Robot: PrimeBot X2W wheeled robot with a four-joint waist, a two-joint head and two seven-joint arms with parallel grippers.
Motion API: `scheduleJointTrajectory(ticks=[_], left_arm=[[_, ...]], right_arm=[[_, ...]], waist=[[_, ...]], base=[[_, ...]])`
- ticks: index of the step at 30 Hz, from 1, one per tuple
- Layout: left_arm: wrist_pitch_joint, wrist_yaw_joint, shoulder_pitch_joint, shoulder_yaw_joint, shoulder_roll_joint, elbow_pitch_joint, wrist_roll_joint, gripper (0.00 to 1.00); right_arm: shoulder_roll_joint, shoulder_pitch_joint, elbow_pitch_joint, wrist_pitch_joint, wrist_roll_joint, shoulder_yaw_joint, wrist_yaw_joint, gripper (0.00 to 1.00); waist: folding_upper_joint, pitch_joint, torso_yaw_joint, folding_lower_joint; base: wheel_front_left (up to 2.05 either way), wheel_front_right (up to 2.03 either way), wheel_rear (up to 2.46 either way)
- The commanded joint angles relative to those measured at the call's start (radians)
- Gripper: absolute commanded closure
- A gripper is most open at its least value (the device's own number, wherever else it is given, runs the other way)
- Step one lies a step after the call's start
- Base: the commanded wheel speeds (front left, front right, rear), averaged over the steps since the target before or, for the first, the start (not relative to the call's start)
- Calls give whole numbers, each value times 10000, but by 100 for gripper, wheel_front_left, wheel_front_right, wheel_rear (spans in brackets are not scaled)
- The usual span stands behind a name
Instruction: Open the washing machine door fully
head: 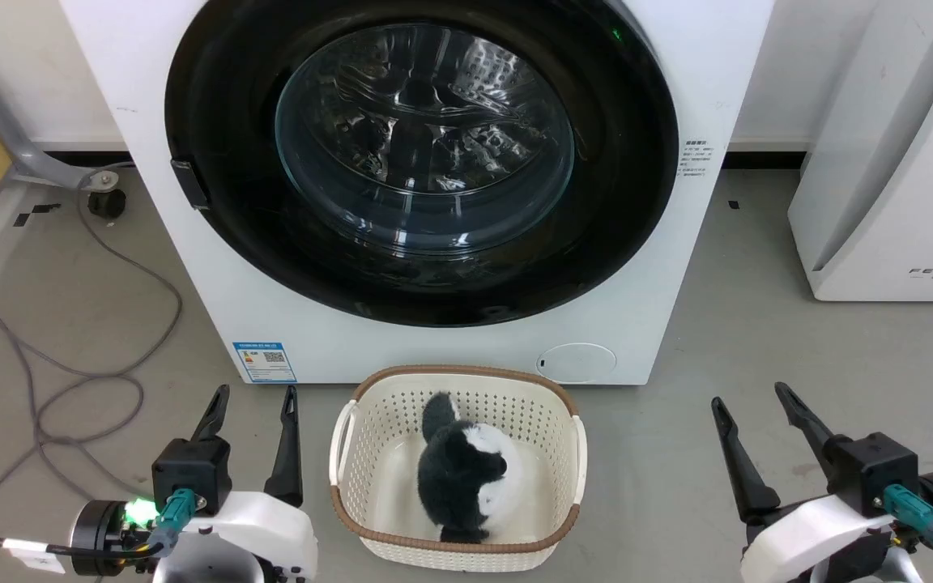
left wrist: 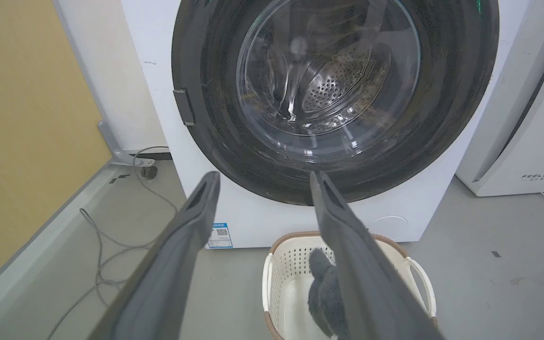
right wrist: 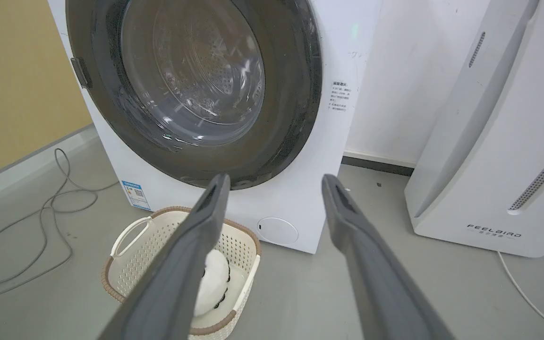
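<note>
Grippers sit low at either side, fingers pointing toward the machine. The left gripper [head: 257,393] and the right gripper [head: 748,395] both have their jaws spread wide, holding and touching nothing. Straight ahead, the washing machine door [head: 422,162] lies shut, flat against the front of the white washing machine [head: 191,267]. Between the grippers on the floor is a cream basket [head: 565,437] with a black-and-white plush toy [head: 462,478] inside.

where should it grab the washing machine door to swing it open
By the right rim of the washing machine door, probably with the right gripper coming from the right. The small dark tab on the left rim is the hinge, not a place to pull.
</note>
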Motion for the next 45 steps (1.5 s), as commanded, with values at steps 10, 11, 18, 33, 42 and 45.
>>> scheduleJointTrajectory(ticks=[10, 11, 18, 33, 42, 45], left_arm=[[-299, 238, -5, -95, 2, -15, -201, 0], [-320, 256, -6, -103, 2, -17, -214, 0], [-466, 379, -14, -162, 3, -30, -302, 0], [-779, 636, -83, -287, 5, -66, -502, 0], [-968, 800, -138, -376, 7, -101, -630, 0], [-1030, 862, -169, -416, 7, -120, -674, 0]], right_arm=[[6, 9, -30, -296, 558, -151, -1, 0], [6, 5, -32, -317, 602, -169, -1, 0], [9, -89, 10, -463, 937, -327, -2, 0], [15, -503, 312, -776, 1804, -604, -3, 0], [18, -883, 659, -964, 2864, -689, -4, 100], [20, -1116, 869, -1026, 3455, -678, -4, 100]], waist=[[0, 24, 11, 0], [0, 27, 13, 0], [0, 54, 34, 0], [0, 198, 141, 0], [0, 330, 235, 0], [0, 400, 265, 0]], base=[[0, 0, 0], [0, 0, 0], [0, 0, 0], [0, 0, 0], [0, 0, 0], [0, 0, 0]])
